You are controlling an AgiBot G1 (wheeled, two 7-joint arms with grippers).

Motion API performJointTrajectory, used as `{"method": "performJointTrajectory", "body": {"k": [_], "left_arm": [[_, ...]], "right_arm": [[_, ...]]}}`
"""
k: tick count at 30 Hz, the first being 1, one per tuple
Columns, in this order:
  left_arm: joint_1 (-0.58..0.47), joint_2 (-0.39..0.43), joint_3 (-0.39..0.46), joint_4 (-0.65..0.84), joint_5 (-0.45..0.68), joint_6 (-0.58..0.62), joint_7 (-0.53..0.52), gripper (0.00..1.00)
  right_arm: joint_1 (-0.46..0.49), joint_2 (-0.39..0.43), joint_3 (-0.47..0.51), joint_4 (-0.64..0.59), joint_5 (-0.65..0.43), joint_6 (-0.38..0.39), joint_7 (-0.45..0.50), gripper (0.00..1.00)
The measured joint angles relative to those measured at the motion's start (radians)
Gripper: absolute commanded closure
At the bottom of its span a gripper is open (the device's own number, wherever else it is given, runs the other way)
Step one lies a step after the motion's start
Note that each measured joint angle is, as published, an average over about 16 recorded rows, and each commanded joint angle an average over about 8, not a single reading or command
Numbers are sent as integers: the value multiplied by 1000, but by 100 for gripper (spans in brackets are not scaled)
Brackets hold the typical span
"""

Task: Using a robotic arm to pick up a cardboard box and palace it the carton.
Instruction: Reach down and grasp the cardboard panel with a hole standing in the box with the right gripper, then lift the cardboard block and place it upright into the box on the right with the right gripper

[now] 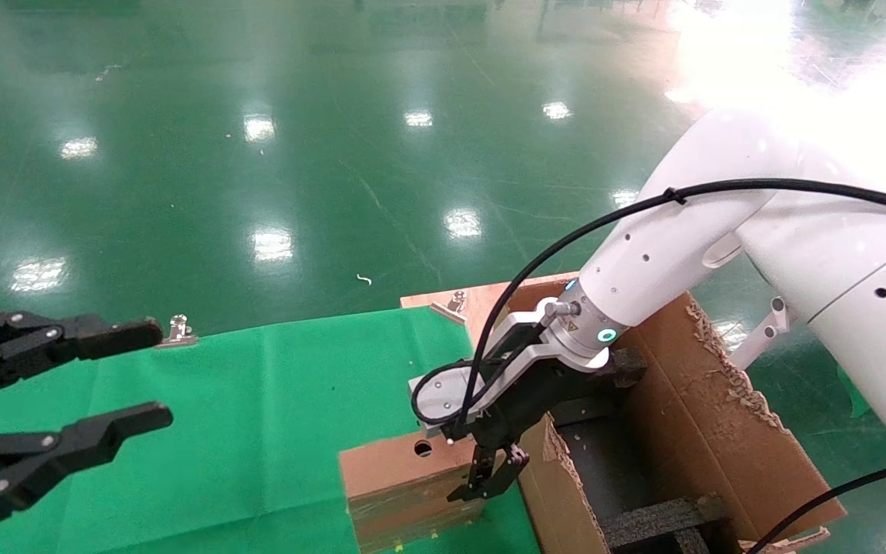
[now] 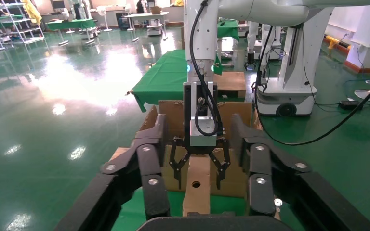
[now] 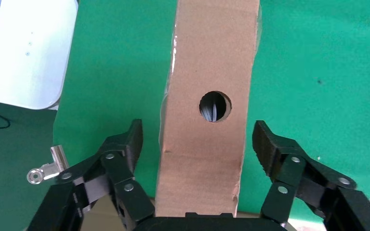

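Note:
The small brown cardboard box (image 1: 397,471) with a round hole lies on the green cloth right beside the carton (image 1: 720,415). My right gripper (image 1: 494,477), on the white arm, hangs just over the box's end nearest the carton. It is open, with one finger on each side of the box and a gap to each. The right wrist view shows the box (image 3: 207,62) between the open fingers (image 3: 125,149). The left wrist view shows the box (image 2: 197,192) and the right gripper (image 2: 199,179) from the far side. My left gripper (image 1: 160,375) is open and empty at the left.
The carton has ragged flaps and black foam inserts (image 1: 666,523) inside. The green cloth (image 1: 258,400) covers the table. Metal clips (image 1: 178,331) (image 1: 454,302) hold it at the far edge. A wooden board (image 1: 489,296) shows behind the carton. Glossy green floor lies beyond.

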Motion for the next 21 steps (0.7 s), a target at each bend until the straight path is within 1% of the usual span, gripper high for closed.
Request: {"method": "performJointTrajectory", "body": {"k": [21], "left_arm": [[0,0,0,0,0,0,0,0]], "right_arm": [[5,7,8,-7,11,0,6,100]]}}
